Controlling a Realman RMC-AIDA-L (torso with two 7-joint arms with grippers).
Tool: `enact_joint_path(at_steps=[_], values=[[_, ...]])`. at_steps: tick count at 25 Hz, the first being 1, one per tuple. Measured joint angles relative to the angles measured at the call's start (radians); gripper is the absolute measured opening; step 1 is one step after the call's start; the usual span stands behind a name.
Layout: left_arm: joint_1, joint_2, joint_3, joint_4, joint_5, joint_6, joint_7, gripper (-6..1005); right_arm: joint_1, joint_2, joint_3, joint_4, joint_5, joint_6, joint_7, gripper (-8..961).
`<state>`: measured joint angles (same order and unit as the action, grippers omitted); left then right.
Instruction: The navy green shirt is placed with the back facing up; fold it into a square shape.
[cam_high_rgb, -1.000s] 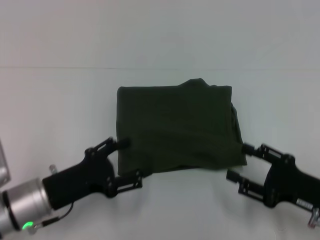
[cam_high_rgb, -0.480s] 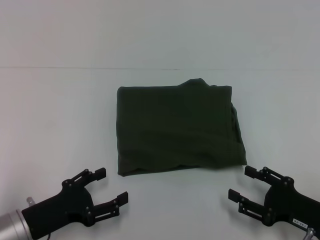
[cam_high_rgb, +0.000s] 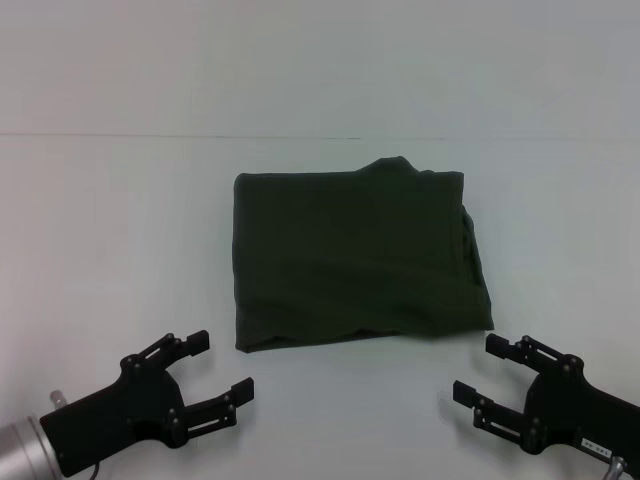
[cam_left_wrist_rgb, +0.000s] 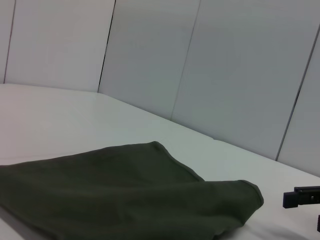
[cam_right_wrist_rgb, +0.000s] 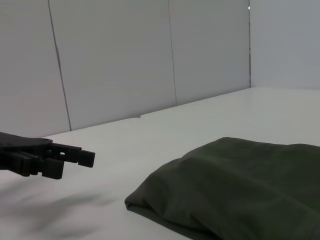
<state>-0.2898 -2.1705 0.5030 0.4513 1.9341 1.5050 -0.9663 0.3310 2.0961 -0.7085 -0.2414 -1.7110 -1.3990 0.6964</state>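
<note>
The white table (cam_high_rgb: 110, 220) spreads out wide in front of me, and in the middle of it lies the navy green shirt (cam_high_rgb: 355, 260), folded down to a thick, nearly square packet with its plain side up. Its left and near edges run fairly straight; the far right corner bulges a little and the right edge is rumpled, with layers showing along it. The packet is slightly wider than it is deep, so its long axis runs across me, left to right. My left gripper (cam_high_rgb: 205, 375) sits low at the near left, fingers spread apart and holding nothing, pointing forward and inward toward the packet's near left corner. My right gripper (cam_high_rgb: 492, 372) mirrors it at the near right, fingers likewise apart and empty, just short of the near right corner. Both are clear of the cloth, and the shirt lies straight ahead between them, about as near to one as the other. I judge the fold as good as done; if anything needs tidying it is the rumpled right side, which falls to my right arm.
</note>
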Motion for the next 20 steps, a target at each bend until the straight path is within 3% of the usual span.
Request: enact_joint_path(at_steps=[20], values=[[-0.006, 0.001, -0.002, 0.004, -0.001, 0.003, -0.001, 934, 0.006, 0.001, 0.002, 0.008, 0.004, -0.004, 0.000, 787]])
